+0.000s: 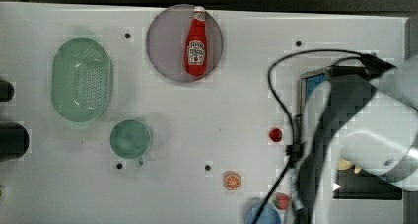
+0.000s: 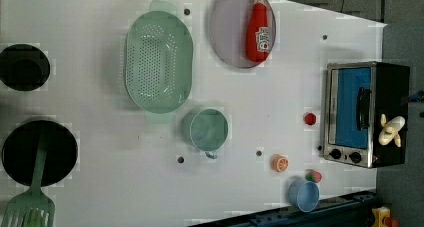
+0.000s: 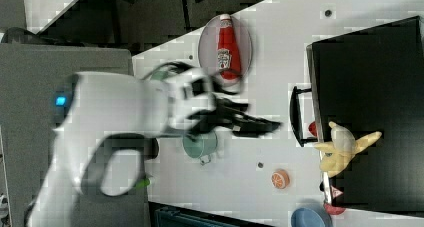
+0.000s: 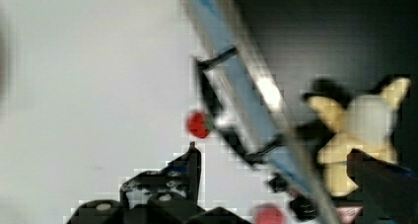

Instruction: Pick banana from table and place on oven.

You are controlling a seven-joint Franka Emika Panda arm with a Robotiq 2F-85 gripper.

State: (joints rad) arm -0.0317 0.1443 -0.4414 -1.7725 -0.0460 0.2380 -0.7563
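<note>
**Mia:** White table (image 2: 280,102) goes all across, with little dark holes in it; what sits on it?

**Sam:** Lots of things; a green strainer (image 2: 158,62), a green cup (image 2: 206,129), and a ketchup bottle (image 2: 258,27) lying on a grey plate (image 2: 225,32); an orange slice (image 2: 280,163) and a small red fruit (image 2: 310,119) lie near the oven (image 2: 390,87); a blue cup (image 2: 303,195) stands by the table's edge.

**Mia:** Where is the banana?

**Sam:** The banana (image 3: 345,147) lies on the black top of the oven, near the front edge, above the knobs; its peel pieces stick out like a star; nothing is touching it.

**Mia:** And the claw?

**Sam:** The claw (image 3: 262,126) is wide open and has nothing in it; in the right view it hangs over the table, just in front of the oven door, near the banana but apart from it; the big white arm (image 3: 115,117) reaches in from the right view's left.
</note>
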